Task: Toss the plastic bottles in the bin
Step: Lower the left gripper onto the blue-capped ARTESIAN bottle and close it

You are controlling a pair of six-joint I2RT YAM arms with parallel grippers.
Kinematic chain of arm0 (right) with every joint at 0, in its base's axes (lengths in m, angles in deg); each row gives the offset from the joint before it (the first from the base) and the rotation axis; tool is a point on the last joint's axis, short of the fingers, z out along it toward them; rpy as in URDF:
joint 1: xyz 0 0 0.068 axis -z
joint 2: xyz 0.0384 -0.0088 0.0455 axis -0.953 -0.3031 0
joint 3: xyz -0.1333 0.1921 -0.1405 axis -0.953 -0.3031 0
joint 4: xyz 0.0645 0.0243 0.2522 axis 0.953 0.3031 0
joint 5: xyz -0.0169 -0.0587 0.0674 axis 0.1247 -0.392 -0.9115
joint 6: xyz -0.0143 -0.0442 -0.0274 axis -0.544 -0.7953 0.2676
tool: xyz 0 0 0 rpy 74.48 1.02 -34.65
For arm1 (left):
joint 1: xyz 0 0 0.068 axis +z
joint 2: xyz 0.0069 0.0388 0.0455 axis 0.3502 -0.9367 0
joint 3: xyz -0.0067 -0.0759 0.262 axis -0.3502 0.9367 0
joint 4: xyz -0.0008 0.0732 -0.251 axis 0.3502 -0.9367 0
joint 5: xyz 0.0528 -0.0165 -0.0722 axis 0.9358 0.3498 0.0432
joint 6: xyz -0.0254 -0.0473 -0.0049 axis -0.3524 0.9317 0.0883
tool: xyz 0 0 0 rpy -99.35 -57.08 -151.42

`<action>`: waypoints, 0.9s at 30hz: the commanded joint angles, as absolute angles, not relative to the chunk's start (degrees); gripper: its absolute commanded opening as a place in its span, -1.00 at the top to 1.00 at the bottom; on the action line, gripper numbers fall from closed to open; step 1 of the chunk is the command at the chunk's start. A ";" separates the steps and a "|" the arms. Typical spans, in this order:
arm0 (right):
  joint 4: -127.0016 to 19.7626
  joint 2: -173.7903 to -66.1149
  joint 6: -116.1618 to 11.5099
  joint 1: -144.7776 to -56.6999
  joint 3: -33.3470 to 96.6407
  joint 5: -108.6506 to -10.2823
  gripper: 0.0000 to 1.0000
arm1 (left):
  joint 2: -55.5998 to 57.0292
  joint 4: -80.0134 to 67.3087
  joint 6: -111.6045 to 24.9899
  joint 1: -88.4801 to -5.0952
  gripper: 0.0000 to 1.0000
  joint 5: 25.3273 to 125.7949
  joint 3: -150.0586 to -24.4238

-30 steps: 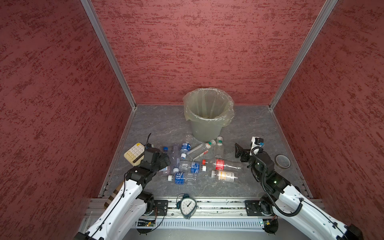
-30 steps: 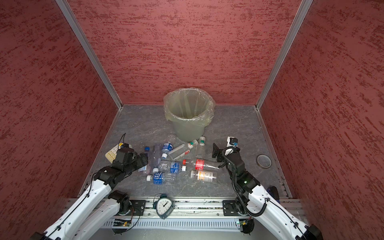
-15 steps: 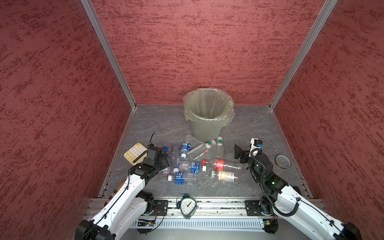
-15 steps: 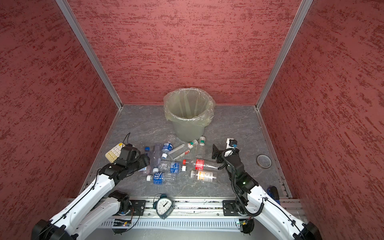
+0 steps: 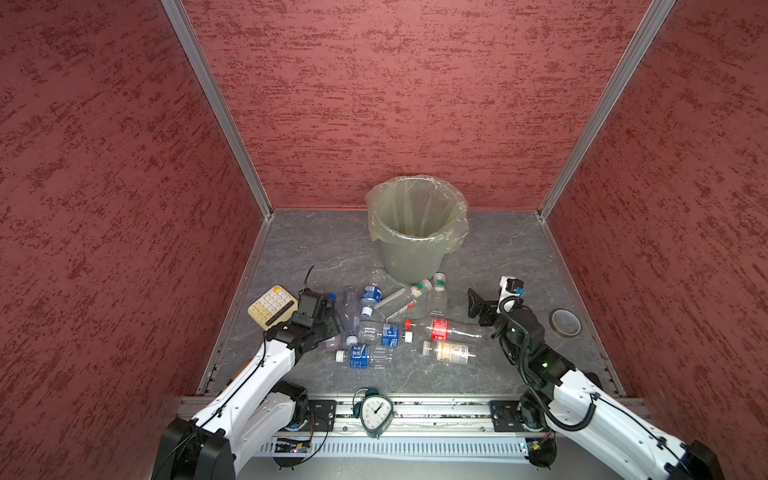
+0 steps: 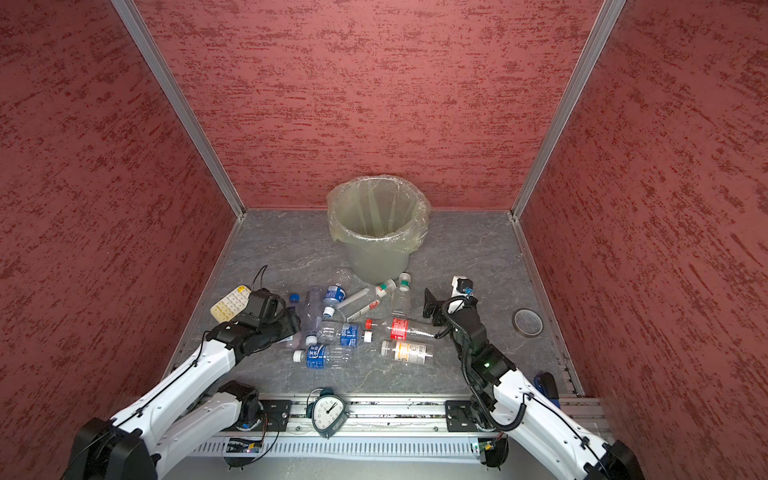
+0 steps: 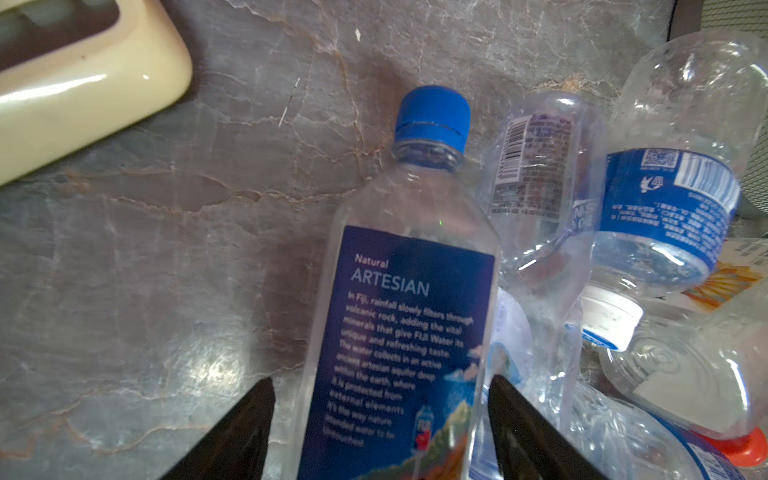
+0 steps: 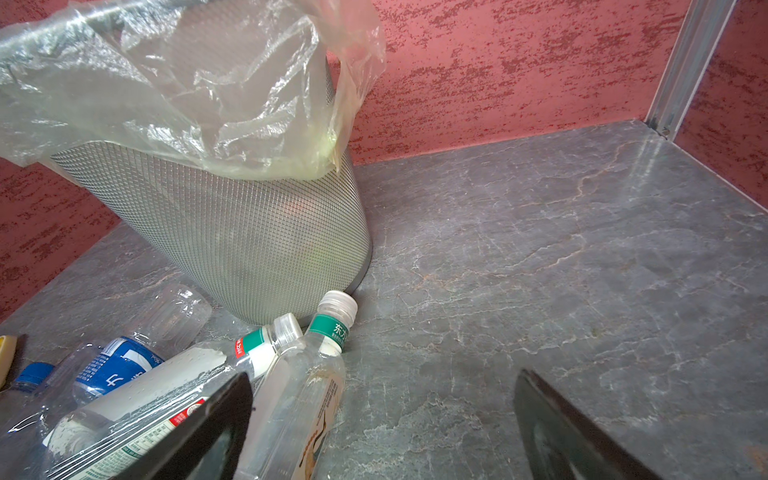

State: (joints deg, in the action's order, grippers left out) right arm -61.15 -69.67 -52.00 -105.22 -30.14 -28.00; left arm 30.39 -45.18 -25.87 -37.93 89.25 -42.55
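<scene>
Several clear plastic bottles (image 5: 384, 332) lie in a heap on the grey floor in front of the bin (image 5: 415, 253), a grey mesh bucket with a yellowish bag over its rim (image 8: 249, 232). My left gripper (image 7: 380, 378) straddles a blue-capped bottle with a dark blue label (image 7: 407, 311) at the heap's left edge. Its jaws stand on either side of the body, with a small gap on one side. My right gripper (image 8: 384, 376) hangs open over bare floor just right of the heap (image 5: 492, 297), beside a green-collared bottle (image 8: 307, 399).
A cream calculator (image 5: 272, 309) lies left of my left gripper. A teal alarm clock (image 5: 376, 409) stands on the front rail. A tape ring (image 5: 565, 321) lies at the right. Red walls close in three sides.
My left gripper has come down over the blue-capped bottle and its jaws have narrowed around it. The right gripper has shifted slightly and stays wide.
</scene>
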 commanded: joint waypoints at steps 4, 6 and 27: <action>-62.79 -69.83 -51.83 -105.23 -30.30 -28.67 -0.97 | 29.42 -44.16 -26.01 -38.07 -0.60 89.31 -43.23; -62.79 -70.02 -51.83 -105.23 -30.26 -28.80 -0.97 | 28.91 -44.06 -26.07 -37.99 -0.59 89.24 -43.41; -63.14 -70.87 -52.01 -105.23 -29.97 -29.37 -0.97 | 25.93 -44.33 -25.94 -35.63 -0.38 88.04 -44.33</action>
State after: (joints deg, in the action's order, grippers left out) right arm -61.54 -70.96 -52.00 -105.22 -30.14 -28.70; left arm 25.87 -44.37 -25.87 -36.22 88.51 -43.25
